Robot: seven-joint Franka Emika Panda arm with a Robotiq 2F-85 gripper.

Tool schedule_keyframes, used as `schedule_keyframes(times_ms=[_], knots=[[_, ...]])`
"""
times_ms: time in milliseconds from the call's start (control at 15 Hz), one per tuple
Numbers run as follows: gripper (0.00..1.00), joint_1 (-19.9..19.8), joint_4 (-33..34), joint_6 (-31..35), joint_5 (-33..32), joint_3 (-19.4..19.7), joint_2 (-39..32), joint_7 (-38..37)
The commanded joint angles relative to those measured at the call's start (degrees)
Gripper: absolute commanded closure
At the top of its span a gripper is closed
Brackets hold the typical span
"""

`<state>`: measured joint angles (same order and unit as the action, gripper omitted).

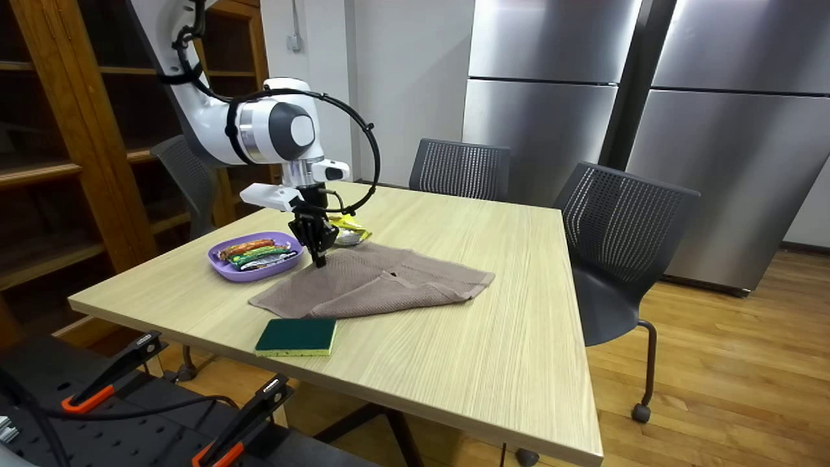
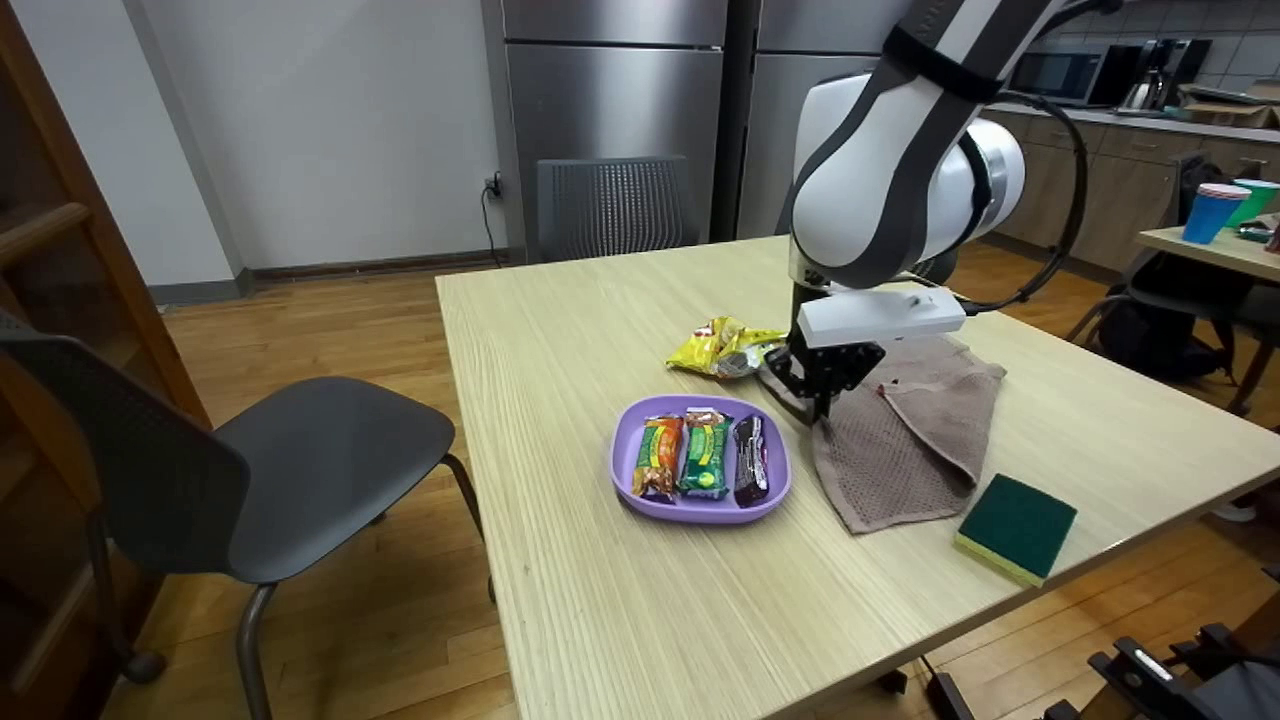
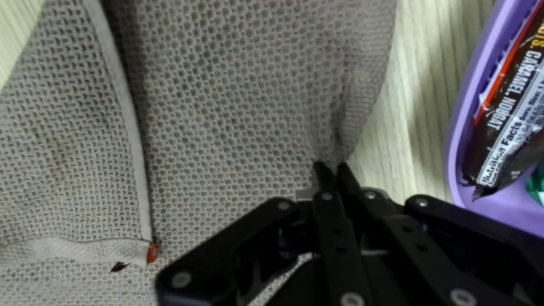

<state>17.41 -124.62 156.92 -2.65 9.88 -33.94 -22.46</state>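
Pinch hold. The black two-fingered pincer (image 3: 334, 168) points down, its tips together and clamped on a puckered bit of the taupe waffle-weave cloth (image 3: 229, 106), which lies spread on the pale wood-grain worktop (image 1: 506, 363), one hemmed flap (image 3: 68, 178) folded over. Just beside the gripped edge stands the shallow light-purple plastic tray (image 2: 700, 512) with three wrapped bars (image 2: 706, 455); close by the cloth lies a crumpled yellow foil packet (image 2: 715, 345). For good handling, as judged here: the squeeze should be firm, since so narrow a tuck could slip out; any lift is best slight and any pull slow, directed away from the tray's rim; the tips should clear the worktop, and the loose flap be kept from bunching or catching the packet.
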Motion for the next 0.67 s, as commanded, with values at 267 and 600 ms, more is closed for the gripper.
schedule_keyframes(times_ms=[267,600], knots=[[0.99,-1.0,-4.1,3.0,-0.5,-1.5,5.4,0.7],[0.99,-0.6,-5.2,3.7,-1.0,-1.7,7.0,1.0]])
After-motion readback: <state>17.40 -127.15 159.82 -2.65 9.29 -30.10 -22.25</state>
